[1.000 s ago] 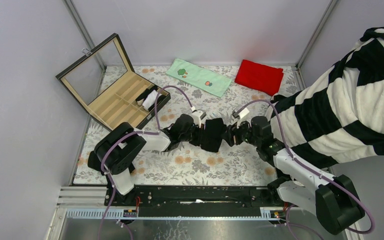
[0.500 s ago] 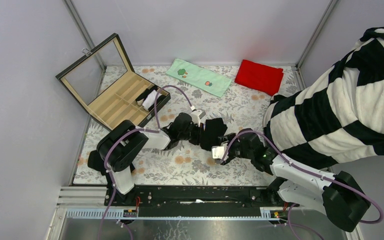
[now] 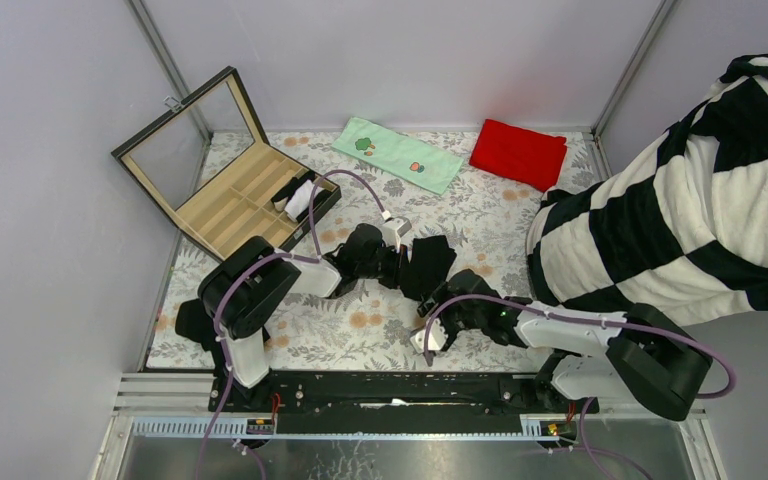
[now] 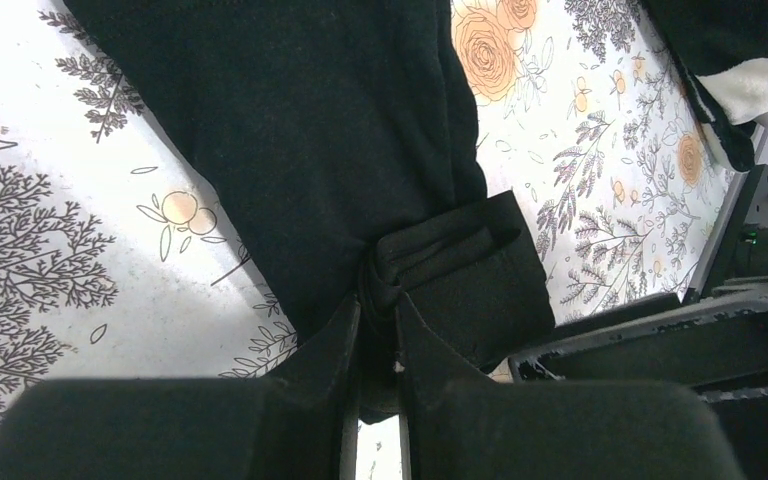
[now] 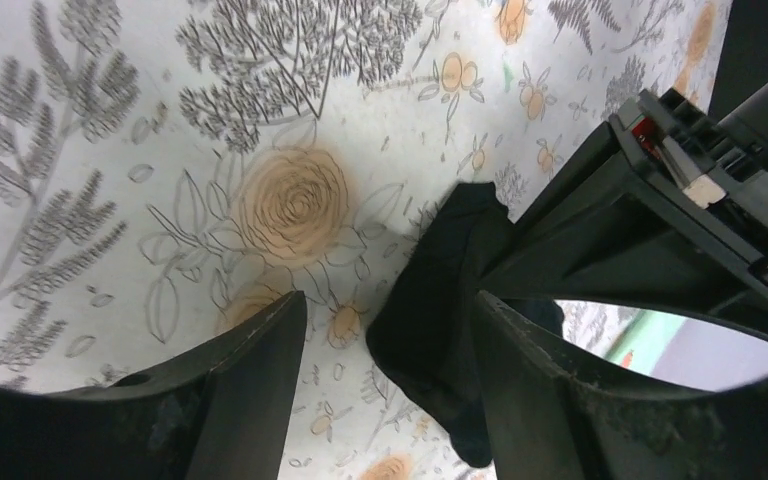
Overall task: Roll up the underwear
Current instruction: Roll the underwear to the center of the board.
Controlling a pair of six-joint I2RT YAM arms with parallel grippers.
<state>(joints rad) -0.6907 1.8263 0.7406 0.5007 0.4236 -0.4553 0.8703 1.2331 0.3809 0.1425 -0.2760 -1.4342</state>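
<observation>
While left gripper [image 4: 378,315] pinches underwear [image 4: 310,130] fold | right gripper [image 5: 388,300] gapes open, empty, over tabletop [image 5: 110,150] beside underwear edge

Near the middle of the table [image 3: 360,335], lying flat: the underwear [image 3: 430,262]. Just left of it and touching: the left gripper [image 3: 398,267], with a fold of the garment's edge caught in it [image 4: 378,300]. In front, toward the near edge: the right gripper [image 3: 442,298], set astride one corner of the garment [image 5: 388,300], perhaps without touching it, hard to judge from the wrist view. At the far left: a box [image 3: 222,210], lid raised behind its tray, small things [image 3: 296,195] at the tray's right end. Along the far edge, at the middle: a towel [image 3: 398,155]. Right of that: a folded cloth [image 3: 517,153]. On the right side, spilling over the table's edge: a blanket [image 3: 680,210], near the underwear but apart.
</observation>
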